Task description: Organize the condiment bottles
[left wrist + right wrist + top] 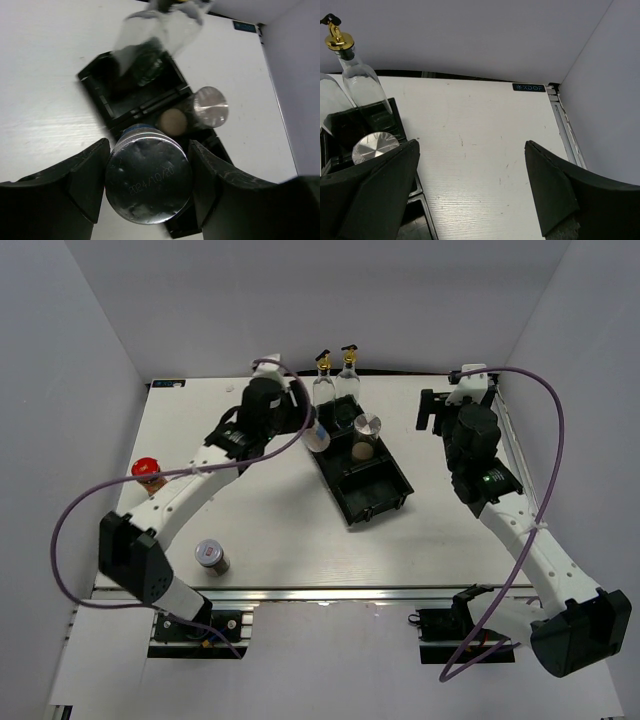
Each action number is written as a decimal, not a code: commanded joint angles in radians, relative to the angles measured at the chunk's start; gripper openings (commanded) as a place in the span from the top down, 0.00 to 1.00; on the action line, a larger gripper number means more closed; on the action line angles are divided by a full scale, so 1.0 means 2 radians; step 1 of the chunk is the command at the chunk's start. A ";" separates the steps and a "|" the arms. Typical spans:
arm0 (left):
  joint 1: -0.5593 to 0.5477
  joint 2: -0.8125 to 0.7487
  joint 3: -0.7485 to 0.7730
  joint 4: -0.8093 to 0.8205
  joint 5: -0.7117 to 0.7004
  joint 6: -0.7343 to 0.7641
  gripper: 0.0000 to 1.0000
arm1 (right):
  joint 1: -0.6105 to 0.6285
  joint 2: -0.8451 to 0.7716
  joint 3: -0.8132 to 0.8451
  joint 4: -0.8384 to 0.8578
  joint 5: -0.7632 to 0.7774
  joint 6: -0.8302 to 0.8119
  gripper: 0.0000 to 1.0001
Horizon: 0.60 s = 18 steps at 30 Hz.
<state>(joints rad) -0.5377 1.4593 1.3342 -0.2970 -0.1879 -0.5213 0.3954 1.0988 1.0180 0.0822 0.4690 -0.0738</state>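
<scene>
Silver-lidded shaker jar pinched in the left gripper over one edge of the black tray, second lidded jar standing inside it, right gripper spread above the tabletop.

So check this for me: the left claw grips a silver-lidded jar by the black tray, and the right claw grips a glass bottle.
One thing is wrong. The right claw grips nothing: the right wrist view shows it open and empty, with a glass bottle standing off to its side. The left claw does grip a silver-lidded jar by the black tray.
</scene>
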 commanded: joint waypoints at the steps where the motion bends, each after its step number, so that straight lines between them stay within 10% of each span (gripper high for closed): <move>1: -0.021 0.053 0.060 0.033 0.035 0.021 1.00 | -0.007 -0.014 0.001 0.023 0.012 0.006 0.11; 18: -0.050 0.215 0.220 -0.021 0.029 0.049 1.00 | -0.031 -0.009 -0.002 0.026 -0.015 0.000 0.11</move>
<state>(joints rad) -0.6254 1.9011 1.7054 -0.3492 -0.1204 -0.4381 0.3435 1.0916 1.0164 0.0845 0.4435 -0.0738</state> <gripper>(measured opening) 0.701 0.895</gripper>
